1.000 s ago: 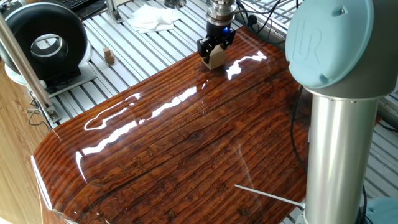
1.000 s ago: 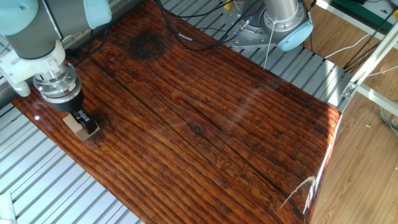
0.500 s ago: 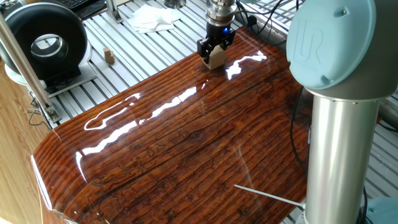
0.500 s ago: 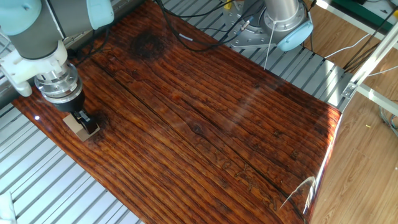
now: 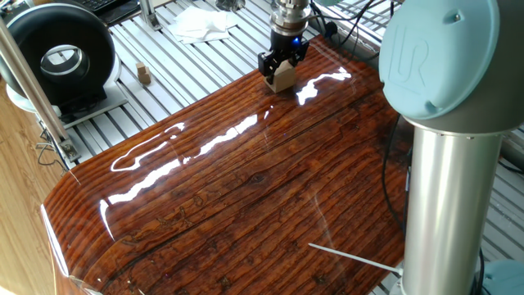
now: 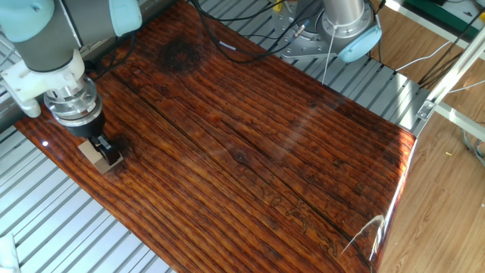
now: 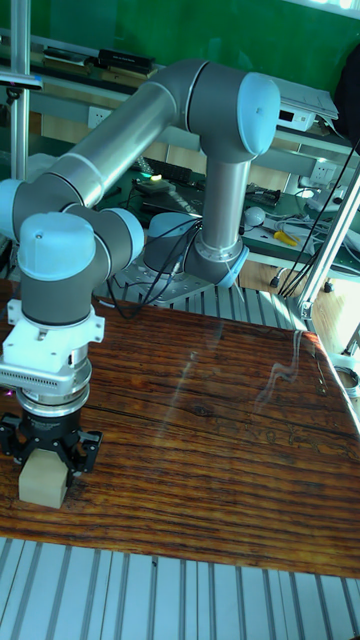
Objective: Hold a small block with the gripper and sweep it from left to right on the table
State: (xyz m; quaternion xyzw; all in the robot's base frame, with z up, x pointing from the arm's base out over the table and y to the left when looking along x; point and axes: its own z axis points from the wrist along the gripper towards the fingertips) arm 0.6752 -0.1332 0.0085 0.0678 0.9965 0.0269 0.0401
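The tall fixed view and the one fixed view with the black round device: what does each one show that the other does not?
Only the tall fixed view shows the whole bent arm down to its base, and the green wall behind. Only the other shows the black round device, a tiny brown wooden piece on the aluminium slats and a white cloth. Both show the tool closed on the small block, which sits on the table near one edge.
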